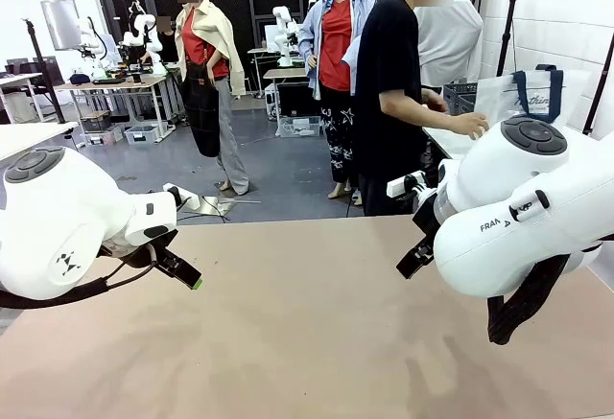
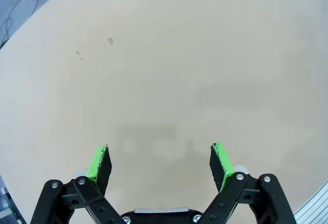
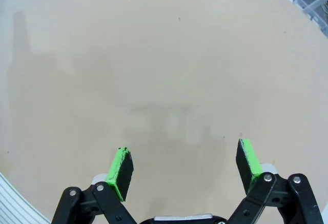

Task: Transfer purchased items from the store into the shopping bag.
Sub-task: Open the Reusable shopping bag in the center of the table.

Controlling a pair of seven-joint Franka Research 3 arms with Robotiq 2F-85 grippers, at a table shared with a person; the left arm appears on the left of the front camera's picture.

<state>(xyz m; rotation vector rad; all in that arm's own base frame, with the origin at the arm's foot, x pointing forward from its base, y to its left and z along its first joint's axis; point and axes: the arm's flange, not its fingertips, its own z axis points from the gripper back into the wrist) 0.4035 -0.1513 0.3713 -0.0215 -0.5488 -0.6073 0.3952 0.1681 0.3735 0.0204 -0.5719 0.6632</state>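
The shopping bag (image 1: 531, 93), translucent whitish with navy strap handles, stands at the far right behind my right arm. A person in a black T-shirt has a hand (image 1: 469, 125) at its side. Part of the dark grey lattice basket (image 1: 460, 95) shows just left of the bag, behind the person's arm. My left gripper (image 2: 160, 158) hangs open over the bare tan table (image 2: 169, 70), nothing between its green pads. My right gripper (image 3: 184, 165) is likewise open over bare tabletop. In the front view the left gripper (image 1: 184, 271) sits low at the left and the right gripper (image 1: 415, 258) right of centre.
The tan table (image 1: 297, 333) stretches between both arms, its far edge near the person. Beyond are a grey floor and other work tables.
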